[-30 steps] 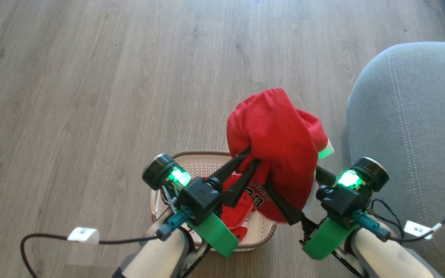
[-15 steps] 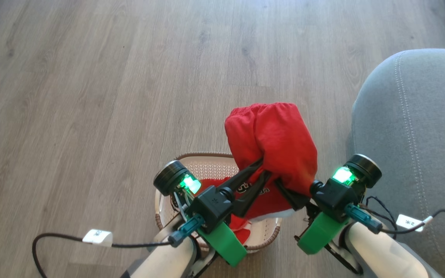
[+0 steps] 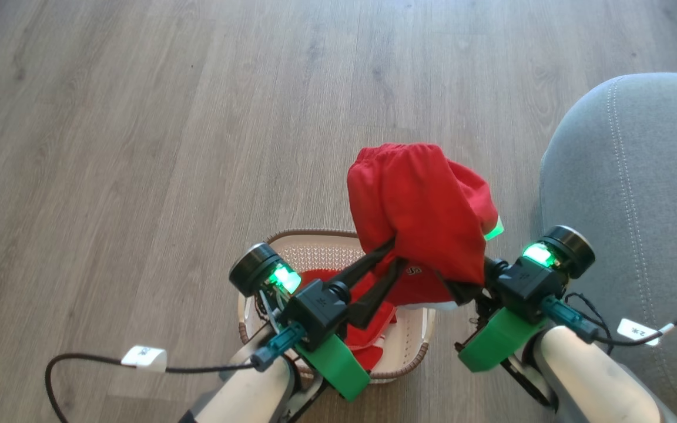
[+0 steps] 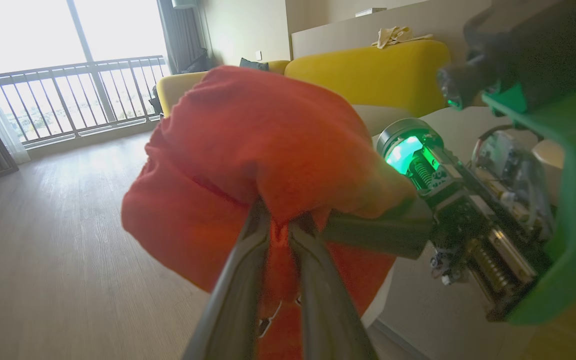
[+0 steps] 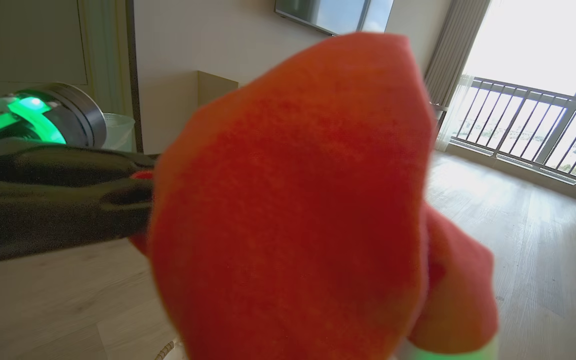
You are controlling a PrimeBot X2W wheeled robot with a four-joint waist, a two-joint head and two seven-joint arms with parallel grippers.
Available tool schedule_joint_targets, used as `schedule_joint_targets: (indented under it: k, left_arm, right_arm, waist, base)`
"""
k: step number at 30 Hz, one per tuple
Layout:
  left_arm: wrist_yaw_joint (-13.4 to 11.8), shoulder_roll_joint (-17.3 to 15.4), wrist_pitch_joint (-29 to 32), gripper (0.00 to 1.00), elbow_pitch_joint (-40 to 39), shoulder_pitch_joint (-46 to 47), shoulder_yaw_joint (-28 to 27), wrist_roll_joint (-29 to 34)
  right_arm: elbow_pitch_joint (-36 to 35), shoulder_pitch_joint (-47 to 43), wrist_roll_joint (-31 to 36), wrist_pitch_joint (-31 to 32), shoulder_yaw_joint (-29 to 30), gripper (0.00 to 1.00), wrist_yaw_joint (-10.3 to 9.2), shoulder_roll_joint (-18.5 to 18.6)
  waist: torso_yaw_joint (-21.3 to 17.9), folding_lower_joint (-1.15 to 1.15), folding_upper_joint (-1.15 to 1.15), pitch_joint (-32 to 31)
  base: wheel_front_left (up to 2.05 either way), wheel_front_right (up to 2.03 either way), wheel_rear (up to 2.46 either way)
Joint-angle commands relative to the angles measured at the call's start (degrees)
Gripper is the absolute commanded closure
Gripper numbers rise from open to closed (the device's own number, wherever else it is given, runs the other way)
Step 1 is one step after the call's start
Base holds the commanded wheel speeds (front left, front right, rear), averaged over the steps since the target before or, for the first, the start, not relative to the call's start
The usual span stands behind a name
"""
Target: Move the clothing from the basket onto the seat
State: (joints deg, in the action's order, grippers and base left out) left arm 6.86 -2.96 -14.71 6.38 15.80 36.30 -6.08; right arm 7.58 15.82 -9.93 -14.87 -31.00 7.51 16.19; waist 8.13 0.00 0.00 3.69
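Rightward a little since half a second ago: the right gripper (image 3: 466, 289) and its lifted bundle have edged toward three o'clock, with the camera almost unmoved. The seat (image 3: 638, 194) takes up the three-o'clock side of the head view and has no clothes on it. The basket (image 3: 309, 242) stands on the wooden floor (image 3: 138, 147) at six o'clock, with a red garment (image 3: 368, 343) left inside. The clothing (image 3: 418, 214) being carried hangs above the basket's three-o'clock rim, raised, I judge, to clear it on the way to the seat. The left gripper (image 3: 396, 254) has its fingers closed on a fold. The right's fingers are buried under cloth, so I cannot tell their state.
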Motion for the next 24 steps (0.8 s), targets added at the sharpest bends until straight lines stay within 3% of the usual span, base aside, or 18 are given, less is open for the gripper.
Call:
schedule_joint_targets:
  k: [1, 3, 24]
  left_arm:
    - [-0.2, 0.1, -0.3, 0.56, -1.5, 2.5, -2.5, -0.5]
    - [-0.4, 0.1, -0.3, 0.00, -1.2, 2.4, -2.7, -0.5]
    - [-0.8, 0.1, -0.3, 0.00, 2.9, -1.5, -6.3, 1.1]
  right_arm:
    - [-2.3, 1.0, -0.4, -0.1, 0.6, 1.00, -0.02, -0.7]
    - [-2.6, 1.0, -0.3, -0.1, 1.4, 1.00, -0.02, -0.9]
    - [-5.3, -1.8, 3.2, -0.1, 12.9, 1.00, -0.02, -1.3]
  waist:
    - [0.0, 0.00, 0.00, 0.0]
    - [0.0, 0.00, 0.00, -0.1]
    - [0.0, 0.00, 0.00, -2.0]
  base:
    - [0.00, 0.00, 0.00]
    - [0.00, 0.00, 0.00]
    - [0.00, 0.00, 0.00]
